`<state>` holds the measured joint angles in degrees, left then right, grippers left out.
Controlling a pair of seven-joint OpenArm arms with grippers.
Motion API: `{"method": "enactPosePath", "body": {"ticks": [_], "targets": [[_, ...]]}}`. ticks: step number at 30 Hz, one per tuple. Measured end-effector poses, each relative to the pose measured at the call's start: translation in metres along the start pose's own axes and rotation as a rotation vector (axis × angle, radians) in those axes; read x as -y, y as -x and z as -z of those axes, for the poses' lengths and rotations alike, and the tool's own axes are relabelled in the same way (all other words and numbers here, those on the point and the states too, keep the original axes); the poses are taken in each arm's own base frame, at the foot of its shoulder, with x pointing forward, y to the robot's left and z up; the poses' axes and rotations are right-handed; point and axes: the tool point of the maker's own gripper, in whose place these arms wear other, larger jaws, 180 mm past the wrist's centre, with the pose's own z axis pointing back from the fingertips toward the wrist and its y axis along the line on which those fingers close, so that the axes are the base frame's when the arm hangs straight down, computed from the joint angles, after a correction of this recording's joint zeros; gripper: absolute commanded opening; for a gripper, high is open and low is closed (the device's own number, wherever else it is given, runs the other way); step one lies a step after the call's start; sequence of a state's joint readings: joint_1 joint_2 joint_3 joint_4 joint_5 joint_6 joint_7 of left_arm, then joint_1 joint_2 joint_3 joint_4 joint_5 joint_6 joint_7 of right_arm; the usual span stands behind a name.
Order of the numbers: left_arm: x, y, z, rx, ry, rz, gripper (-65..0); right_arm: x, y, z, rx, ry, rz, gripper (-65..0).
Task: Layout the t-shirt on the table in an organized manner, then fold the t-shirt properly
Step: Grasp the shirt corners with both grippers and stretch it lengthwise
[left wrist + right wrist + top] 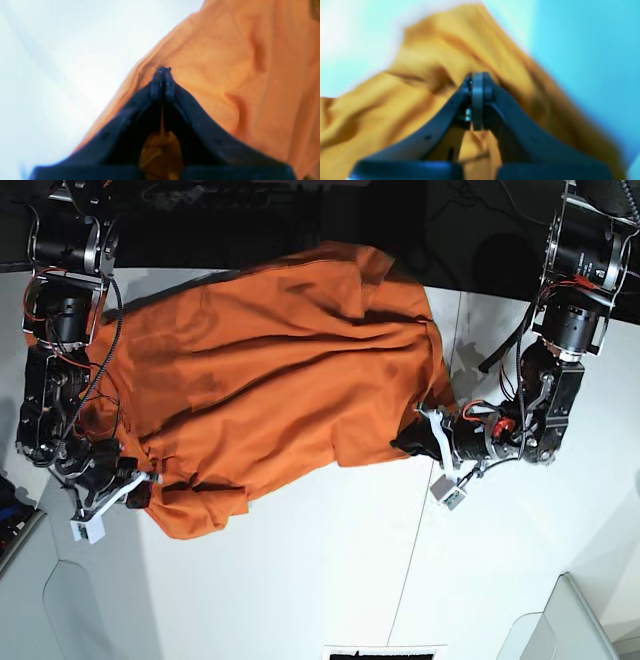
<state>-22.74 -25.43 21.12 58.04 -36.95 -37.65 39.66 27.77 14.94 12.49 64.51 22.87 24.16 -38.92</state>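
Both claws are pinching the t-shirt (270, 380): left claw (163, 71) is gripping one edge, right claw (477, 77) the opposite, so I'm judging I can stretch it flat across the counter (330, 580).

Blurred wrist views with blue-tinted glare; sharp, evenly lit base view.

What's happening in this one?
A two-armed robot is handling an orange t-shirt on a white table. The left gripper has its jaws shut on the shirt's edge, and the right gripper is shut on cloth at the opposite side. The shirt lies spread between the arms but wrinkled and bunched, not yet laid out flat or folded.
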Motion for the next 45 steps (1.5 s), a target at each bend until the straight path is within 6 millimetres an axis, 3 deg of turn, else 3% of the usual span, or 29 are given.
{"method": "enactPosePath", "body": {"ticks": [3, 7, 11, 14, 17, 21, 28, 31, 36, 39, 42, 45], "targets": [[-0.032, -0.016, -0.009, -0.027, -0.128, 0.011, -62.2, -0.012, -0.030, -0.004, 0.052, -0.032, -0.008, -65.0], [-0.054, -0.028, -0.020, -0.062, -0.221, 0.038, -62.2, -0.034, -0.024, 0.005, 0.067, -0.089, -0.005, -65.0], [-0.055, -0.037, -0.025, -0.071, -0.210, 0.025, -62.2, -0.069, -0.011, 0.030, 0.078, -0.112, -0.060, -65.0], [-0.030, -0.039, -0.022, -0.051, -0.066, 0.009, -62.2, -0.085, 0.012, 0.053, 0.033, -0.116, -0.144, -65.0], [-0.018, -0.036, -0.019, -0.067, -0.015, -0.020, -62.2, -0.066, 0.047, 0.067, -0.073, -0.051, -0.218, -65.0], [-0.003, -0.024, -0.017, -0.097, 0.066, -0.022, -62.2, -0.026, 0.043, 0.068, -0.088, 0.055, -0.212, -65.0], [0.024, 0.003, -0.008, -0.101, 0.171, -0.108, -62.2, 0.059, 0.030, 0.034, -0.073, 0.257, -0.195, -65.0], [0.026, 0.009, -0.007, -0.100, 0.180, -0.120, -62.2, 0.080, 0.024, 0.021, -0.050, 0.273, -0.142, -65.0], [0.016, 0.006, -0.009, -0.080, 0.134, -0.075, -62.2, 0.091, -0.005, 0.006, 0.053, 0.283, -0.053, -65.0], [-0.001, 0.004, -0.019, -0.097, 0.091, -0.059, -62.2, 0.089, -0.022, -0.004, 0.087, 0.260, 0.014, -65.0], [-0.008, 0.004, -0.033, -0.126, 0.100, -0.102, -62.2, 0.070, -0.031, -0.010, 0.081, 0.153, 0.015, -65.0], [0.002, -0.014, -0.049, -0.082, 0.158, -0.092, -61.9, 0.051, -0.036, -0.020, 0.102, 0.059, 0.018, -65.0]]}}
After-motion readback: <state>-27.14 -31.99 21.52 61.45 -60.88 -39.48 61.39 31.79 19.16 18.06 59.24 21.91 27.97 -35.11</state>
